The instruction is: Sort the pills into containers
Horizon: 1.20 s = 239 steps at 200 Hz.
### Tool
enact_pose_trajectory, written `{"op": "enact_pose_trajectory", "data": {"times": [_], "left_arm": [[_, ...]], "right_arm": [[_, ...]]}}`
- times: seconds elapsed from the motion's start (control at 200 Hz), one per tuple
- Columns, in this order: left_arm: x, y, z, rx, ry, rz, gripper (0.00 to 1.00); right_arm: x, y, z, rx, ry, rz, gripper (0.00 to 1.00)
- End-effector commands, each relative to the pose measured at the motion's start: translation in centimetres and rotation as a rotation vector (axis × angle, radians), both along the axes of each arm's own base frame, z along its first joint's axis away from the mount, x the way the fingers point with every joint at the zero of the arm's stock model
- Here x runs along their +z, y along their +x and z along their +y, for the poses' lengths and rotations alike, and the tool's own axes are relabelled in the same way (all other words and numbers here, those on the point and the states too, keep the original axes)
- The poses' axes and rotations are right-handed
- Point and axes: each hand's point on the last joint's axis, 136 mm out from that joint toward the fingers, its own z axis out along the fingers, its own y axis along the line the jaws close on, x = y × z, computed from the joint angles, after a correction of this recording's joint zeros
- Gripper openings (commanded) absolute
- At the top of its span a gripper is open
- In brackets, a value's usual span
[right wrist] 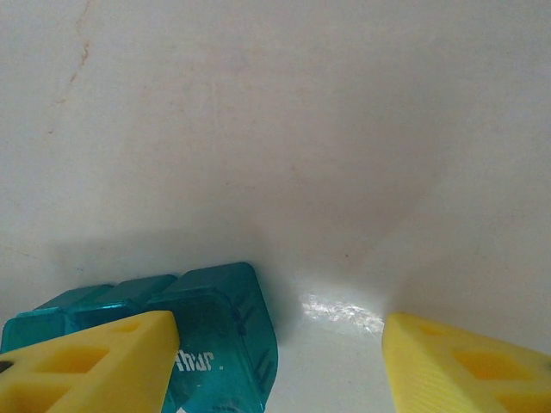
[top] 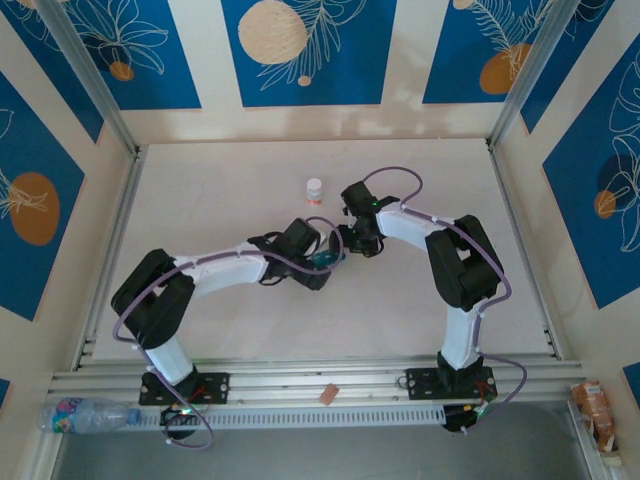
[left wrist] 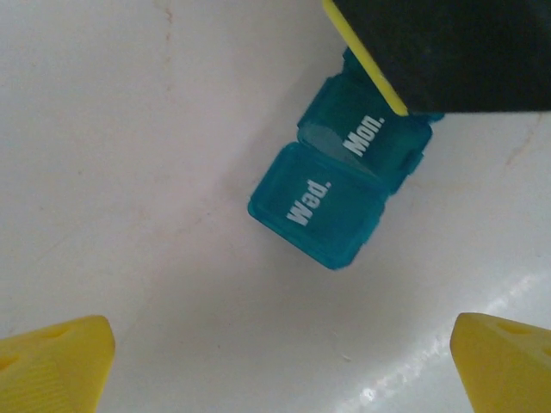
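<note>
Status from my end:

- Containers [left wrist: 331, 194]: teal strip of joined square compartments, lying flat on the white tabletop [top: 220, 190] about mid-workspace, right between the two arm tips. All the lids I can see are closed. On the left wrist cam I read "Wed." and "Mon." on two lids. The far end of the strip is covered by a dark finger [left wrist: 448, 52] of the right arm with a yellow edge. On the right wrist cam I make out "Thur." on a lid, partly blocked.
- Left gripper [left wrist: 282, 366]: released, yellow fingertips spread wide at the bottom corners of its cam, bare tabletop between them. The strip sits ahead of the tips, not between them. Nothing grasped.
- Right gripper [right wrist: 280, 331]: jaws apart, grasping nothing. One fingertip sits over the strip's end and hides part of it. I can't tell if it actually touches. The other fingertip is well clear of the strip, with bare tabletop in the gap.
- Small white bottle [top: 314, 189] with an orange-red band: upright on the tabletop just beyond the two grippers, apart from both.
- I can't make out any pills at this resolution.
</note>
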Motion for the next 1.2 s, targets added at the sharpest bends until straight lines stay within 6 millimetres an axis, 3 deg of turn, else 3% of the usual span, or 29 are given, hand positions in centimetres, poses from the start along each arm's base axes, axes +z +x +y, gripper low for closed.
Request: {"op": "enact_pose_trajectory", "data": {"times": [0.0, 0.335, 0.735, 1.19], "left_arm": [[0.8, 1.5, -0.6, -0.006, 0.029, -0.058, 1.0], [0.7, 3.5, -0.2, 0.014, 0.069, -0.081, 1.0], [2.3, 6.2, 1.6, 0.072, 0.06, -0.107, 1.0], [1.3, 8.3, 3.4, 0.128, 0.063, -0.086, 1.0]], "right_arm": [[-2.2, -1.6, -0.3, 0.026, -0.05, 0.062, 0.65], [-2.3, -1.9, -0.5, 0.027, -0.06, 0.069, 0.65], [-2.5, -2.4, -0.8, 0.027, -0.07, 0.078, 0.65], [-3.3, -3.1, -0.7, 0.03, -0.075, 0.095, 0.65]]}}
